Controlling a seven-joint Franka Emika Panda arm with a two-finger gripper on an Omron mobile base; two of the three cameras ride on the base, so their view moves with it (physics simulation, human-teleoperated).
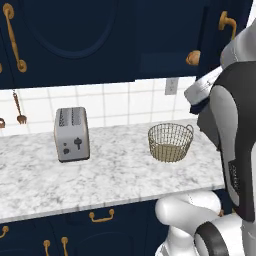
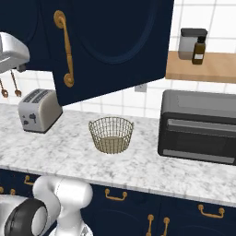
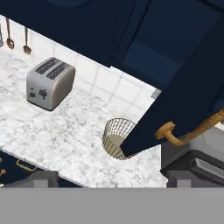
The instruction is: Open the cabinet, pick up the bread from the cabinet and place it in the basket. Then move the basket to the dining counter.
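Note:
The cabinet's door [image 2: 110,46] stands swung open, its long brass handle [image 2: 64,48] facing out; in the hand view the door [image 3: 183,96] hangs close in front with its handle [image 3: 188,134] at the right. The dark cabinet inside [image 3: 153,59] shows the bread by the door's edge. The brass wire basket [image 1: 170,141] [image 2: 110,134] sits empty on the marble counter below the door, partly hidden behind it in the hand view [image 3: 114,136]. My gripper [image 3: 111,181] is open, holding nothing, up by the door and above the basket. The dining counter is out of view.
A silver toaster [image 1: 71,133] [image 2: 39,110] stands left of the basket. A dark toaster oven [image 2: 200,126] sits to its right under a wooden shelf [image 2: 203,69] with a jar and a bottle. Utensils [image 1: 19,107] hang on the tiled wall.

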